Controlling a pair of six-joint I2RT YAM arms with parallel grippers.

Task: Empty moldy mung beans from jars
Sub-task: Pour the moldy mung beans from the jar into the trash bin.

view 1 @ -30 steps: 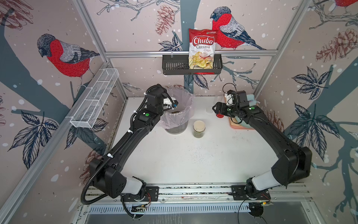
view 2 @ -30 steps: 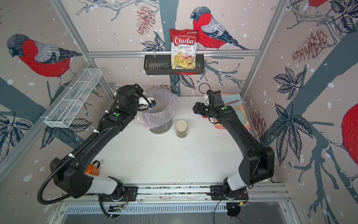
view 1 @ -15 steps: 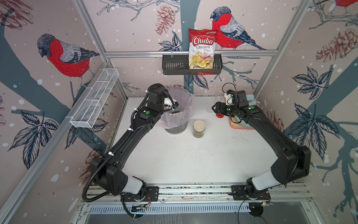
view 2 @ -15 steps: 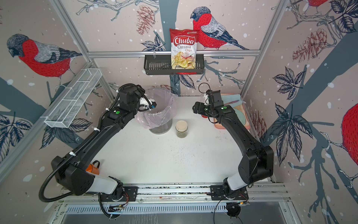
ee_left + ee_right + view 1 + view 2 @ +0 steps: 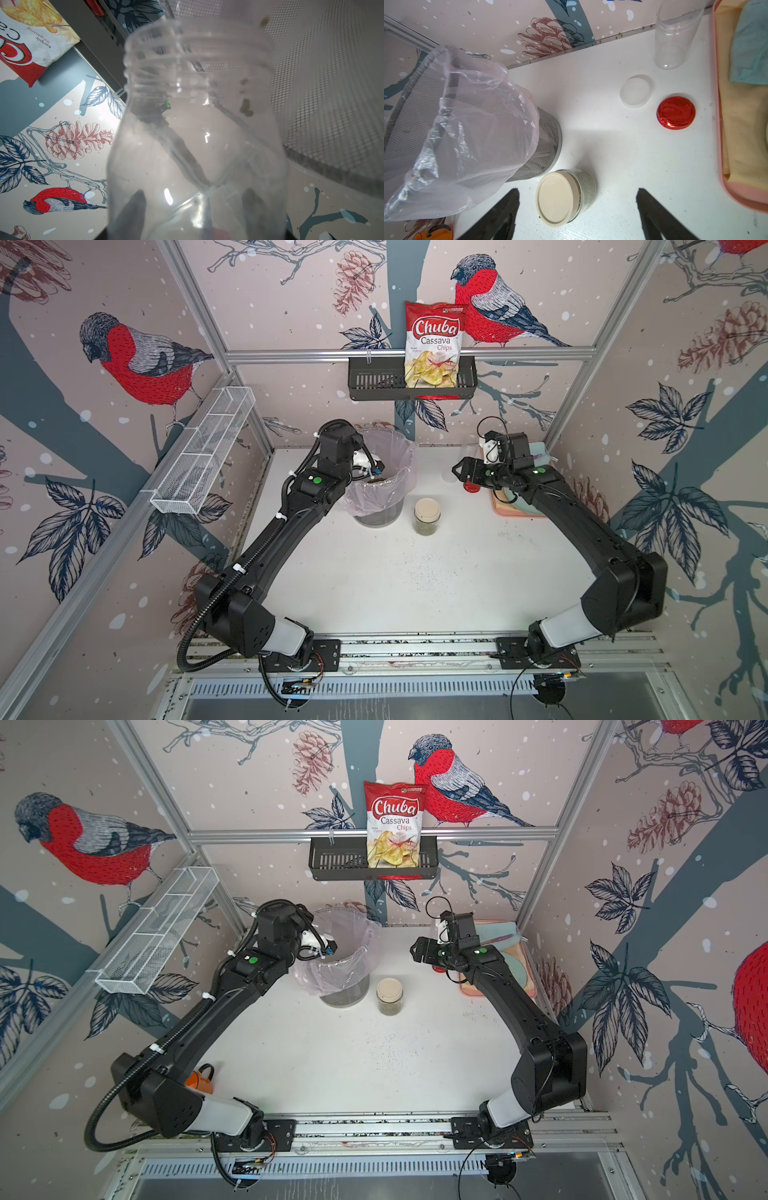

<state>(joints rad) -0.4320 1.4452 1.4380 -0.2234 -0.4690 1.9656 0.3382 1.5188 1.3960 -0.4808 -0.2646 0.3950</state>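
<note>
Your left arm [image 5: 286, 531] rises from its near-left base, runs far and rightward, and folds at the wrist over the left rim of the bin [image 5: 379, 517]. The left gripper [image 5: 193, 193] is pinching the lidless jar [image 5: 197, 128] near its base, and its fingers [image 5: 133, 207] show through the clear wall on either side. The jar's mouth points away into the bin's lined mesh. The jar is nearly bare, with a few mung beans [image 5: 246, 108] clinging by the neck.

Your right arm [image 5: 582, 531] climbs from the near-right base, bends at the elbow by the right wall and reaches far and leftward, apart from the bin. The right gripper [image 5: 577, 190] hangs spread and holds nothing, above the table [image 5: 415, 580].

The beige-lidded jar [image 5: 427, 515] stands upright just right of the bin, packed with beans. Toward the far right, a red lid [image 5: 676, 112] and a white lid [image 5: 635, 91] lie loose on the table. An empty jar [image 5: 675, 39] stands beyond them, beside the pink tray [image 5: 719, 104].
</note>
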